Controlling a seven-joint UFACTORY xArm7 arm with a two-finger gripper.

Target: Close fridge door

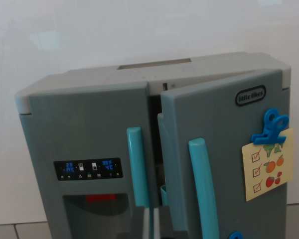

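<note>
Fridge door on the wrist view's right, a grey plastic toy panel [217,149] with a tall teal handle [204,191], is standing ajar, swung out toward the camera with a dark gap showing between it and the left door. It's sitting right of centre, close in front of the wrist camera.

Left grey door [82,144] is looking flush and shut, with its own teal handle [137,167], a black display panel [88,169] with blue digits, and a dispenser recess [97,211] below showing a red strip.

Gripper [152,224]: only a sliver of dark grey hardware is poking in at the bottom edge, roughly in line with the gap. Can't tell whether the claw is apart or together; the tips aren't resolving. Not touching the door as far as I can see.

Step in hand, my read: approach phase, nothing pushed yet. The next move is probably calling for a shift toward the wrist view's right, contact on the door's outer face near the handle side, then a push back toward the cabinet until the gap closes. Pushing near the hinge edge would be giving poor leverage.

Writing: oval black-outlined logo [250,95] on the open door is reading "little tikes". Display digits are too blurry, maybe "4C" on the right. A blue clip [271,124] is holding a cream checklist card [268,164] with ticked boxes beside pictures of vegetables, oranges and red fruit; no legible text on it.
</note>
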